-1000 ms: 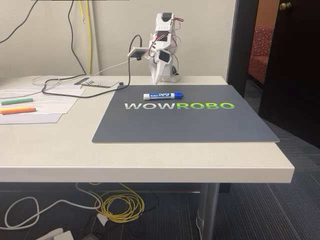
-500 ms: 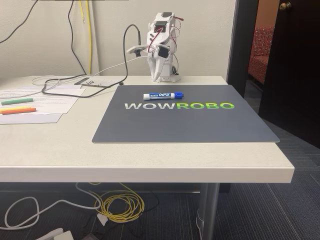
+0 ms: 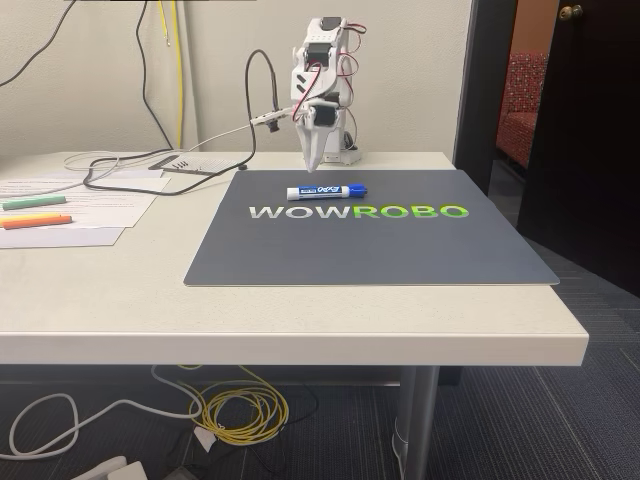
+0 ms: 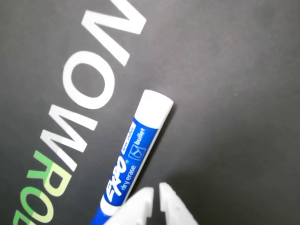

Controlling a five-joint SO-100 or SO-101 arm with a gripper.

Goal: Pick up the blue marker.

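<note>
Since the earlier frames the arm has unfolded from its tucked pose and swung forward; the jaws (image 3: 308,165) now point down just behind the blue marker (image 3: 326,192), hanging above the mat's far edge in the fixed view. Marker itself has not shifted.

Blue marker lies flat on the dark grey mat (image 3: 370,250), just beyond the "WOWROBO" lettering (image 3: 358,212), lengthwise across the fixed view with its blue cap to the right. Wrist view: marker (image 4: 133,157) runs diagonally, white butt end toward upper right, blue label with print readable, lower end passing under the white fingertips (image 4: 140,206) at the bottom edge. Jaws (image 4: 155,199) narrow, tips nearly together with a thin slit between them, holding nothing; they are above the marker, not touching it as far as the fixed view shows.

Mat lies on the pale table (image 3: 300,320). At the left of the table, well apart from the mat: green marker (image 3: 32,202) and orange marker (image 3: 35,221) on sheets of paper (image 3: 90,205). Black cable (image 3: 160,185) trails across the table behind.
</note>
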